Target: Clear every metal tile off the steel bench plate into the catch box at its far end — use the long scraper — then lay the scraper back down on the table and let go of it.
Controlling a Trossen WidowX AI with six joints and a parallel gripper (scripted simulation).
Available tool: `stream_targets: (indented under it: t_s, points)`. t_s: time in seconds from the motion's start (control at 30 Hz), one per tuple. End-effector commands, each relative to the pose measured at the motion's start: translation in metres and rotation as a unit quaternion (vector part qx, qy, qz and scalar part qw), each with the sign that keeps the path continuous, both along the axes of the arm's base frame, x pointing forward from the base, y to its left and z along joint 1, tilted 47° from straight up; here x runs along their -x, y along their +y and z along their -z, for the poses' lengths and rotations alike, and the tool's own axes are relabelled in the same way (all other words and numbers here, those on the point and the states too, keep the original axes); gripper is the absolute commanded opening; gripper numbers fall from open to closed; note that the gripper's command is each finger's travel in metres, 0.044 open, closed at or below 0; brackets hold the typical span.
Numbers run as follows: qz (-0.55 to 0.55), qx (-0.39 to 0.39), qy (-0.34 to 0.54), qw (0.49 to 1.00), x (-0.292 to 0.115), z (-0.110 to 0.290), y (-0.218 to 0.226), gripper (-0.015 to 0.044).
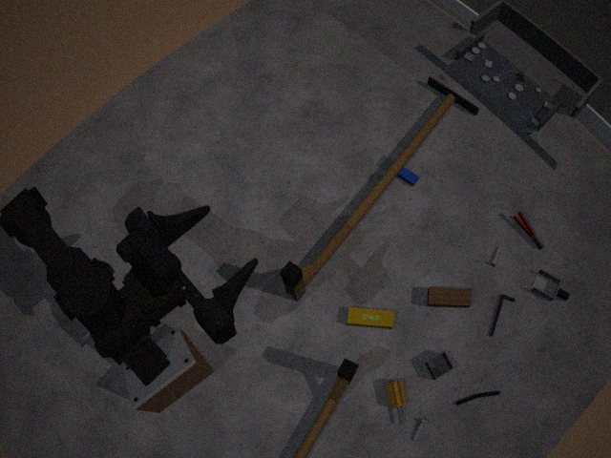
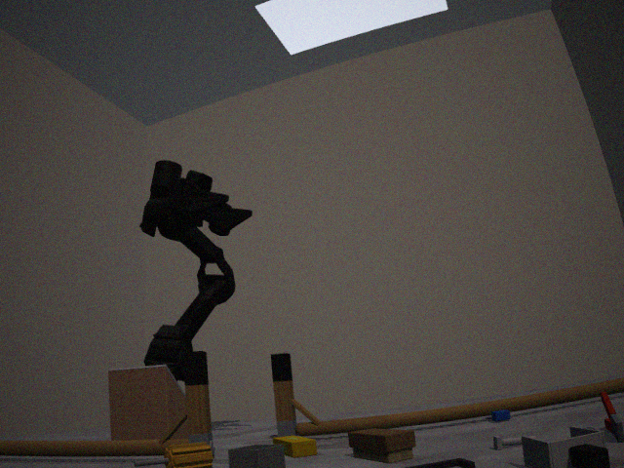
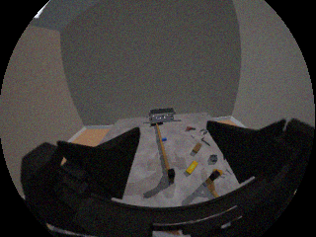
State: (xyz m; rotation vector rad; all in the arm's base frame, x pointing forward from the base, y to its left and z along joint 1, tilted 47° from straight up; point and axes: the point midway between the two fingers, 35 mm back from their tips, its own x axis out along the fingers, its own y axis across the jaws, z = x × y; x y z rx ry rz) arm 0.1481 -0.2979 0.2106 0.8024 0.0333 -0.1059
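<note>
Step 1, nothing grabbed yet: tool [image 1: 220,248] wide open & empty, high over counter [image 1: 256,123]; long scraper [image 1: 374,189] lies flat, blade just beside tile-covered bench plate [image 1: 503,86]; next, drop onto handle's near end.

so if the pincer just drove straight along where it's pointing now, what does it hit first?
Probably nothing nearby. The open pincer is raised high, pointing roughly level out over the table. The long scraper and bench plate lie far below that line; the wrist view shows mainly the far wall ahead. Depth is unclear.
</note>
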Motion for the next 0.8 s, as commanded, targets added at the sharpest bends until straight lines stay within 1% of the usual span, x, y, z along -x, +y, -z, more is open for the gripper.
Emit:
stream_targets:
  t_s: [0.0, 0.4, 0.77]
  points:
    - [-0.001, -0.001, -0.002, 1.0, 0.0, -0.001, 0.001, 0.044]
    - [-0.001, -0.001, -0.001, 1.0, -0.001, 0.0, 0.0, 0.044]
    - [-0.02, 0.0, 0.033, 0.999, -0.034, 0.008, -0.013, 0.044]
